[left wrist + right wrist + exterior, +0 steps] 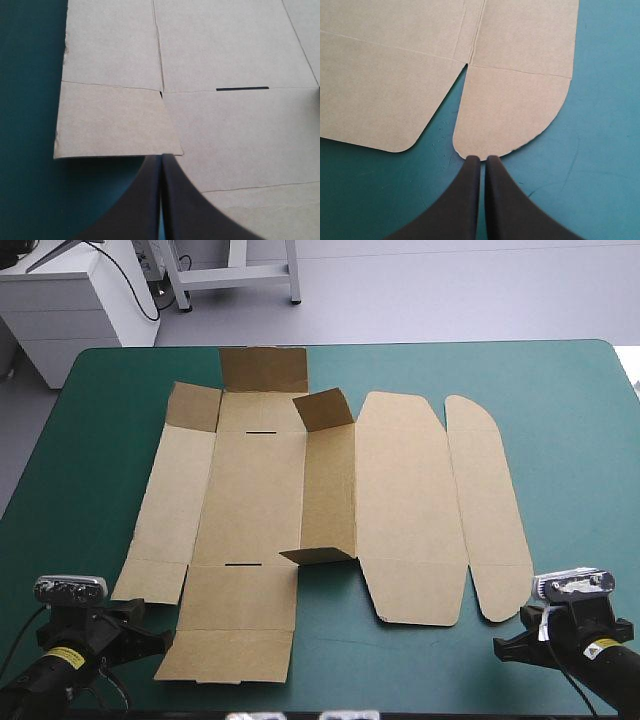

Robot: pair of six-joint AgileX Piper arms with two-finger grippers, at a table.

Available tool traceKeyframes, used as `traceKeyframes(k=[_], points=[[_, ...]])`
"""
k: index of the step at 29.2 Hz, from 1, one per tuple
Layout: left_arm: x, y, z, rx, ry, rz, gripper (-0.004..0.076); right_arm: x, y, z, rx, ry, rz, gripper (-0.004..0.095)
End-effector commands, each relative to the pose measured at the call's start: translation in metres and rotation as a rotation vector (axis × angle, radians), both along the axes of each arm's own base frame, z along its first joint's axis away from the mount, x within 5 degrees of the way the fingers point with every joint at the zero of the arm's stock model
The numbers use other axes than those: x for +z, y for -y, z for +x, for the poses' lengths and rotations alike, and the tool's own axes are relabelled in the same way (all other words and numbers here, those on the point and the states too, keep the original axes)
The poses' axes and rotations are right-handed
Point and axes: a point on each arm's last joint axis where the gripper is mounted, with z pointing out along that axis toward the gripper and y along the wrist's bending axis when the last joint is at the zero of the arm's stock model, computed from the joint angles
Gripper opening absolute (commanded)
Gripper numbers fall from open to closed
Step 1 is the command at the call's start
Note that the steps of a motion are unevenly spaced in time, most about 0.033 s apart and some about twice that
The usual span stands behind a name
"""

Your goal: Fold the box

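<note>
Box flaps [322, 410] up ctr — teal-green cover [560, 390] free around

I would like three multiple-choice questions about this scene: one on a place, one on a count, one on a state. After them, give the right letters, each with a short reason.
1. What lies just ahead of the right gripper?
A. a rounded flap of the box
B. a printed label
C. a strip of tape

2. How many narrow dark slots does the high view show in the box?
A. one
B. two
C. four

3. How do the jaws of the left gripper stand?
A. wide apart
B. shut on the box
C. shut, with nothing between them

Answers:
1 A: in the right wrist view the rounded flap ends right at the gripper's tip.
2 B: one slot lies toward the far edge, the other toward the near edge.
3 C: they meet in one pointed arch at the board's edge, with no board between them.
</note>
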Motion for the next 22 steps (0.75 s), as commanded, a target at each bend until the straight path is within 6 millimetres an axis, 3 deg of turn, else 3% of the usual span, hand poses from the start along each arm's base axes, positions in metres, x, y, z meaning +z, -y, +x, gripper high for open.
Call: traceKeyframes(k=[1, 7, 12, 17, 22], points=[[0.013, 0.001, 0.003, 0.0, 0.068, -0.027, -0.0008, 0.009, 0.0, 0.004, -0.004, 0.061, 0.003, 0.0021], [0.033, 0.002, 0.009, 0.0, 0.098, -0.026, -0.0008, 0.009, 0.0, 0.004, -0.002, 0.064, -0.002, 0.0021], [0.055, 0.003, 0.025, -0.003, 0.085, -0.025, -0.0008, 0.009, 0.0, 0.004, -0.002, 0.064, -0.002, 0.0021], [0.075, 0.004, 0.054, -0.002, 0.052, -0.023, -0.0008, 0.009, 0.0, 0.004, -0.002, 0.064, -0.002, 0.0021], [0.082, 0.005, 0.091, 0.002, -0.006, -0.014, -0.0008, 0.009, 0.001, 0.004, -0.002, 0.062, -0.02, 0.0021]])
